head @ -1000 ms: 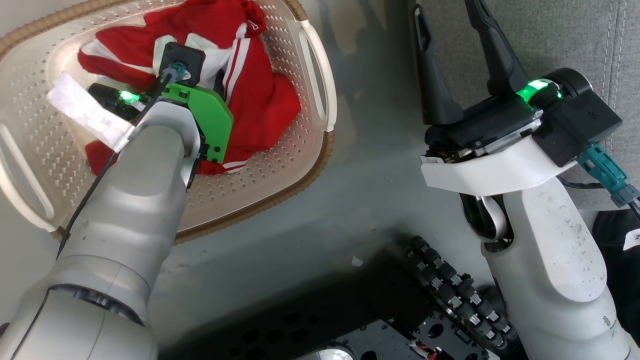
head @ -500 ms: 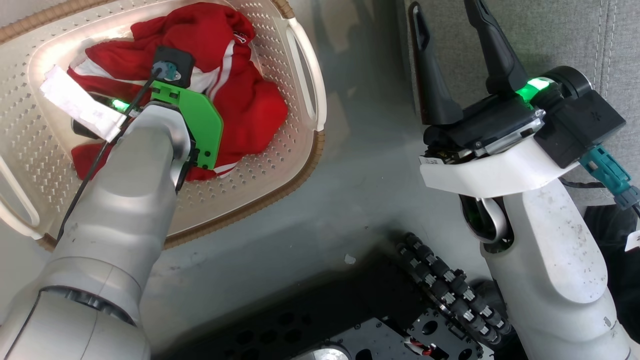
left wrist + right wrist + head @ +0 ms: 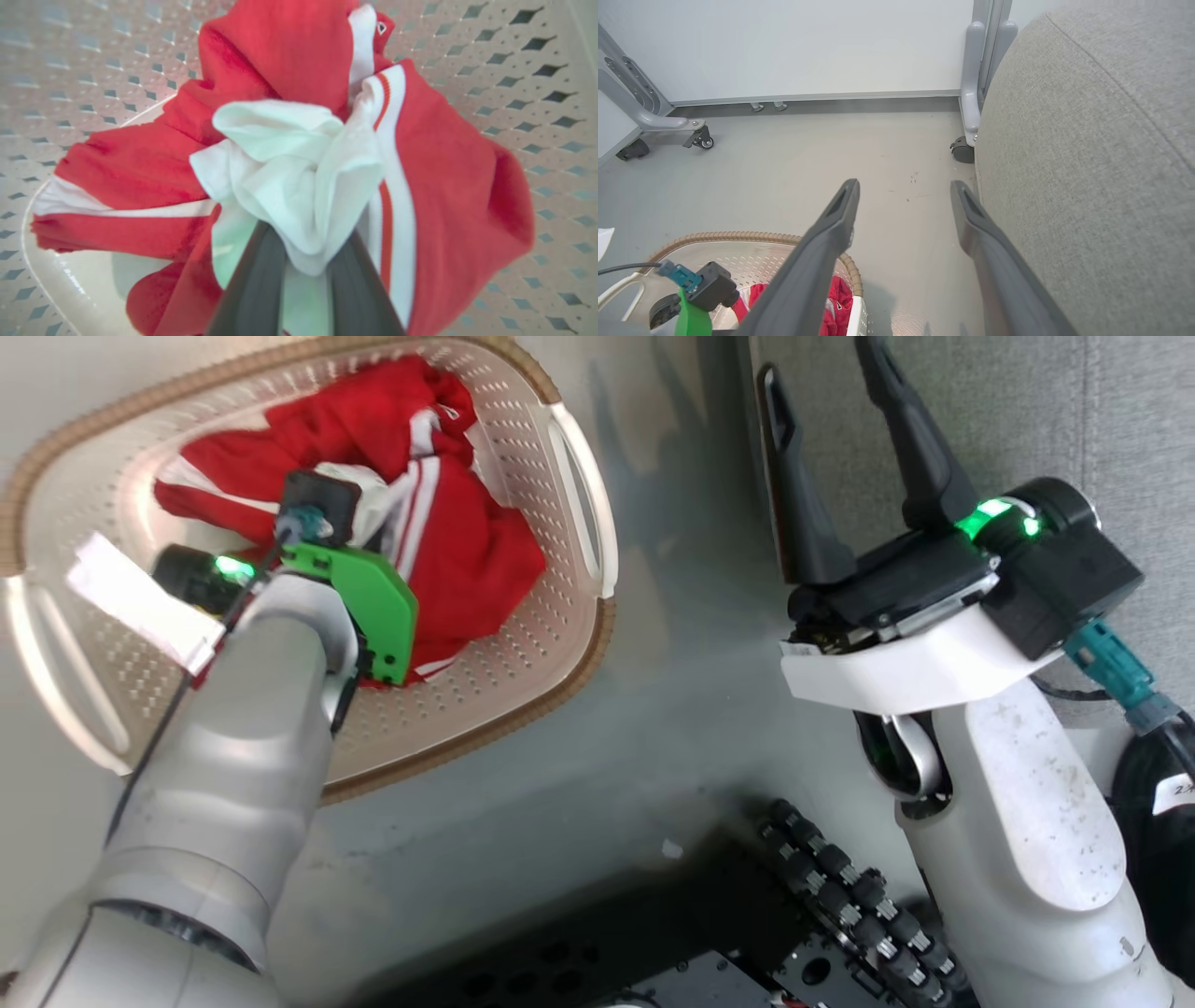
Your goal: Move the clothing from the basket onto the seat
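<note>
All grey underfoot: glossy floor (image 3: 672,728) carries the basket (image 3: 523,653); a strip of floor separates it from the seat (image 3: 1087,163); pale wall (image 3: 808,46) and grey castor frame (image 3: 973,84) beyond. The clothing (image 3: 467,560) lies bunched inside the basket; left gripper (image 3: 306,238) pinches its white fold; right gripper (image 3: 904,186) is spread, empty, above floor beside the seat; white label (image 3: 135,602) on left wrist is unreadable.

left claw (image 3: 306,247): fingers nearly together, apparently pinching | right claw (image 3: 820,364): fingers spread
</note>
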`<state>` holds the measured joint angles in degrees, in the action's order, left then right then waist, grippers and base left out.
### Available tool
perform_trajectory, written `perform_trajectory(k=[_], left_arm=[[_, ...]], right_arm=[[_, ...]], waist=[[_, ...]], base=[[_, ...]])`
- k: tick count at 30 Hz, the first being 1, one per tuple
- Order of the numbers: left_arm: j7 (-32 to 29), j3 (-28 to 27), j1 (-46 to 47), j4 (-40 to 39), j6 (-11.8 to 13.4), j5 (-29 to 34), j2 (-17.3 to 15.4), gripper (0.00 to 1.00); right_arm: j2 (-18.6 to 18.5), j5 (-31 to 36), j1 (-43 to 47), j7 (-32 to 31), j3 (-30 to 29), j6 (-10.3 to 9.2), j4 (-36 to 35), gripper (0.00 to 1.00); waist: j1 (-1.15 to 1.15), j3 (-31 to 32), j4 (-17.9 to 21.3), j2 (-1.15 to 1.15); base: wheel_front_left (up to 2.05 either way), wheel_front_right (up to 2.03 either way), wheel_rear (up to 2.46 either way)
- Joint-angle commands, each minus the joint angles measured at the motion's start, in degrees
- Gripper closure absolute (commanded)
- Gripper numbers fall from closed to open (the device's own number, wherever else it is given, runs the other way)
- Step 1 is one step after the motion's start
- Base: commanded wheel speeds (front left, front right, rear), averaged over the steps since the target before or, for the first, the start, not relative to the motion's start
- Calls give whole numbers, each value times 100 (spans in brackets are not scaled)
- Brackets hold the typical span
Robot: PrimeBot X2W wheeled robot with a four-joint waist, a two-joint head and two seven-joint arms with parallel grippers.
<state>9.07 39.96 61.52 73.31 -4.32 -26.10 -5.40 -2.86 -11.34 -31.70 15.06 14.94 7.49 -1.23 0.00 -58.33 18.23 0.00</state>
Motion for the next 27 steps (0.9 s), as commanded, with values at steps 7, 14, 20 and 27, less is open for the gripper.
perform_trajectory(k=[7, 14, 20, 27], left_arm=[[474, -58, -395, -174, -79, -200, 161, 100], [618, -185, -830, -780, -67, -357, 215, 100], [613, -442, -1361, -1682, 45, -302, 155, 100], [615, -753, -1964, -2800, 142, -111, 53, 100]], right_arm=[[-10, 195, 312, 17, -88, 0, 154, 0], [-25, 267, 642, 17, -252, 0, 269, 0], [-27, 295, 889, 18, -340, 0, 361, 0], [-40, 335, 1205, 18, -431, 0, 453, 0]], waist=[[0, 961, -465, 0], [0, 1798, -783, 0], [0, 2404, -952, 0], [0, 2994, -1134, 0]], base=[[0, 0, 0], [0, 0, 0], [0, 0, 0], [0, 0, 0]])
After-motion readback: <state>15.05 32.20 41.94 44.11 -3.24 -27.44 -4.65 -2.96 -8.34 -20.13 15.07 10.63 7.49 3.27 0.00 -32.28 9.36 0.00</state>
